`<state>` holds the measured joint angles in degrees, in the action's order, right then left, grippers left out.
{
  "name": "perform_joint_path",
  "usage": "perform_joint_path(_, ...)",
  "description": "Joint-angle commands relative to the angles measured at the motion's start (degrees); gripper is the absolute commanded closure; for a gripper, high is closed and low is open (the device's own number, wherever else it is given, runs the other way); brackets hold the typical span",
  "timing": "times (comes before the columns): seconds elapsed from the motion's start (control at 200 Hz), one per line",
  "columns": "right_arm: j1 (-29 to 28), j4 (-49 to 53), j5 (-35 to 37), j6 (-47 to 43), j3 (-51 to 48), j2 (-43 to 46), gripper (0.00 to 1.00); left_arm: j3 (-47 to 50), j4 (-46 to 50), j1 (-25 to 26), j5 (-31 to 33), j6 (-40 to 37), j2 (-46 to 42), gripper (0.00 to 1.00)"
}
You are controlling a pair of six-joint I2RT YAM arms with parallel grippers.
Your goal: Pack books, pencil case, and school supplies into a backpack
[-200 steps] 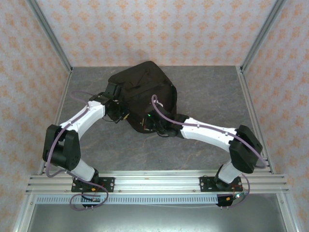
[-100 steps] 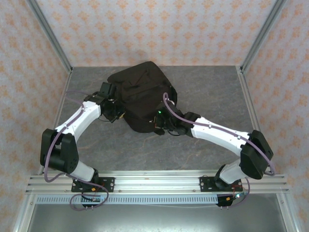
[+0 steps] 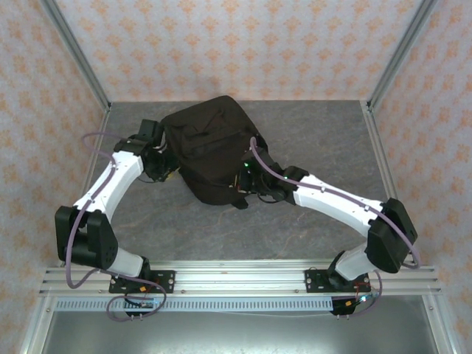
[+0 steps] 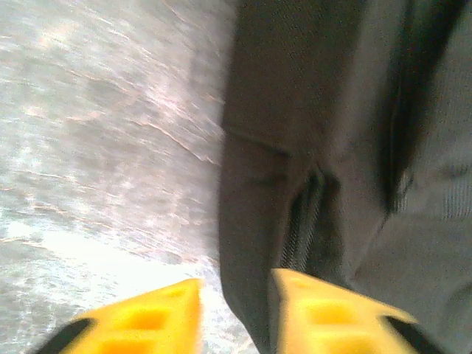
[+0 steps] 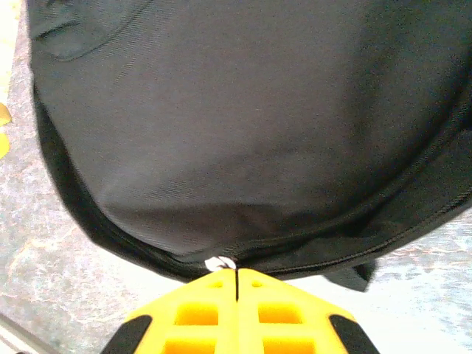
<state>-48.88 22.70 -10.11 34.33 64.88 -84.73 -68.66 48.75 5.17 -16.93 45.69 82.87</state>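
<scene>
The backpack [image 3: 214, 151] lies flat on the grey table [image 3: 317, 133], a black heap with its pointed end toward the far wall and its rounded end toward my bases, and both my claws are at it. My left claw [image 4: 234, 286] is at the backpack's left edge, well above the table. Its yellow fingers [image 4: 158, 316] stand apart with a clear gap between them, holding nothing. Through that gap I see bare table and the backpack's dark edge, which runs down right against the inner side of the finger nearer the backpack. A zip [image 4: 299, 228] runs along a fold just beyond that fingertip. That view is blurred, so I cannot say whether the finger touches the cloth. My right claw [image 5: 237, 271] is at the backpack's near right edge, its two fingers pressed tight together with only a hairline between them. Their tips sit against the rim seam [image 5: 317, 237] that curves round the backpack. A small pale bit [image 5: 220, 263] shows just at the tips on that seam, and I cannot tell whether it is pinched or only touched. Beyond the tips the backpack's smooth black panel bulges up. A short black tab [image 5: 355, 276] sticks out from under the rim just beside my right claw. From above, the backpack looks shut.
</scene>
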Motion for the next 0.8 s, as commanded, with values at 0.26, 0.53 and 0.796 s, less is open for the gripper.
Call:
perform_joint_path(0.26, -9.27, -4.96, -2.64, 9.67, 10.51, -8.34, 1.00, 7.91, 8.82, 1.61, -6.58, 9.75, -15.96, 0.39)
perform_joint_path(0.53, -10.49, -8.00, -4.05, 12.58, 12.11, -10.37, 1.00, 12.59, 3.23, 9.12, -6.45, 17.85, -17.17, 0.37)
perform_joint_path(0.796, -10.62, -8.59, -2.69, 12.75, 9.61, -9.41, 1.00, 16.17, -3.55, 10.23, -6.50, 19.88, -12.59, 0.44)
